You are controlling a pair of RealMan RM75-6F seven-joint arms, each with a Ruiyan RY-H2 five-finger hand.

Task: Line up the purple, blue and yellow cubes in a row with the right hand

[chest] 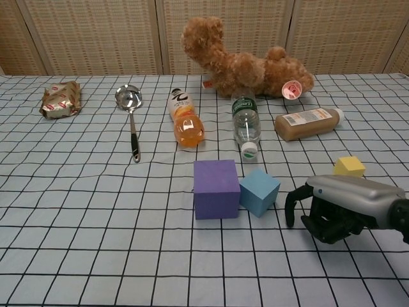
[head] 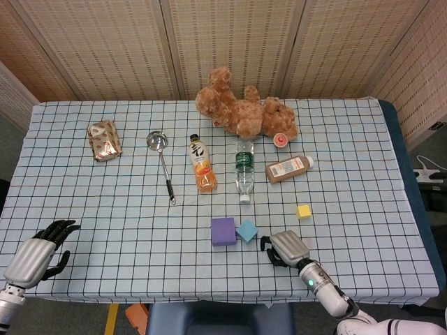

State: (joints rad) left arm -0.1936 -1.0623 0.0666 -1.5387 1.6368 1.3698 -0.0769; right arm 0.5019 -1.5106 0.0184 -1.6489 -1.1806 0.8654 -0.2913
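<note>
On the checked desk [head: 105, 202], the purple cube [chest: 216, 189] and blue cube [chest: 259, 191] sit touching near the front edge. The yellow cube [chest: 349, 166] lies apart, further right and back. The right robot hand [chest: 332, 209] hovers just right of the blue cube, fingers curled downward around nothing. The left robot hand [head: 38, 251] hovers spread above the desk's near corner.

Landmark: water bottle [head: 243, 169]. Juice bottle [head: 202, 163] lies left of it, ladle [head: 162, 162] farther left, sauce bottle [head: 287, 168] right, plush bear [head: 243, 109] behind, larger cube [head: 223, 231] before it.
</note>
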